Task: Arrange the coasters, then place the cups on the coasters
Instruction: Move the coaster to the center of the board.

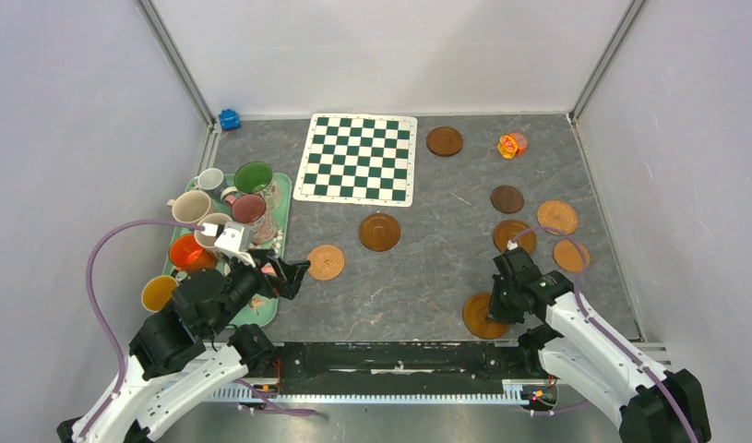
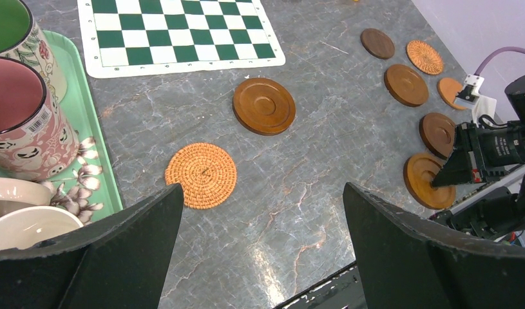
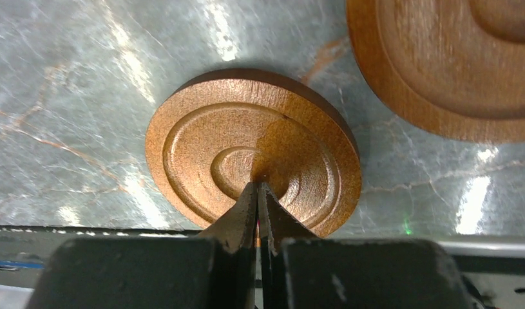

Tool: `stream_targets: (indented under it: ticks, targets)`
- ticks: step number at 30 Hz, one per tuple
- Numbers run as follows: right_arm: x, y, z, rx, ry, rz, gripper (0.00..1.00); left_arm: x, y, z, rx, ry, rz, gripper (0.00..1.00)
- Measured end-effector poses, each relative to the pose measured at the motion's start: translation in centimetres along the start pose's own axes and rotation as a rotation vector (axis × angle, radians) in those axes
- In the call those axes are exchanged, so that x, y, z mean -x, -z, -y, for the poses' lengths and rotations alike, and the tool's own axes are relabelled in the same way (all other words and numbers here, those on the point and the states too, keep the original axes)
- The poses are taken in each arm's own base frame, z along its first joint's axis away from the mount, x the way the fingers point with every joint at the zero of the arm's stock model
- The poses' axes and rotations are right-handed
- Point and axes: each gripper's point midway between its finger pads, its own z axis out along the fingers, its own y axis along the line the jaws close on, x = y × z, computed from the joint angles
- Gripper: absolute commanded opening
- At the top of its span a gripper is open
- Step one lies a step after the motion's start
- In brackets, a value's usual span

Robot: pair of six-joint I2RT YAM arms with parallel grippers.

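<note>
Your right claw (image 3: 257,183) is shut tight, tips on a coaster (image 3: 201,148), maybe to push it; your left claw (image 2: 261,192) is wide open, empty.

Green-and-white chequered mat (image 1: 358,158), brown coasters (image 1: 380,232)

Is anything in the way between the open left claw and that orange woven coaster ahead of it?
Nothing visible. Only bare table lies between the left gripper and the woven coaster; the green tray sits off to one side.

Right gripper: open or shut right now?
Shut. On the right gripper the fingers meet tip to tip, nothing between them, over the middle of a brown coaster.
</note>
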Motion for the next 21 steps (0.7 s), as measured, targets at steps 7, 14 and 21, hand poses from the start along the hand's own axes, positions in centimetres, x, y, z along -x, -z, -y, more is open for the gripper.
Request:
stream_targets:
  ticks: [7, 14, 21]
  targets:
    - [-1.0, 0.6, 0.6, -0.038, 0.033, -0.069, 0.00, 0.0, 0.0, 0.0, 0.000, 0.000, 0.000, 1.00]
    - [-0.4, 0.3, -0.2, -0.018, 0.051, -0.077, 0.00, 0.1, 0.1, 0.0, -0.003, 0.002, 0.007, 1.00]
    - [0.5, -0.2, -1.6, 0.038, 0.055, -0.051, 0.00, 0.1, 0.2, 0.0, -0.003, 0.003, 0.008, 1.00]
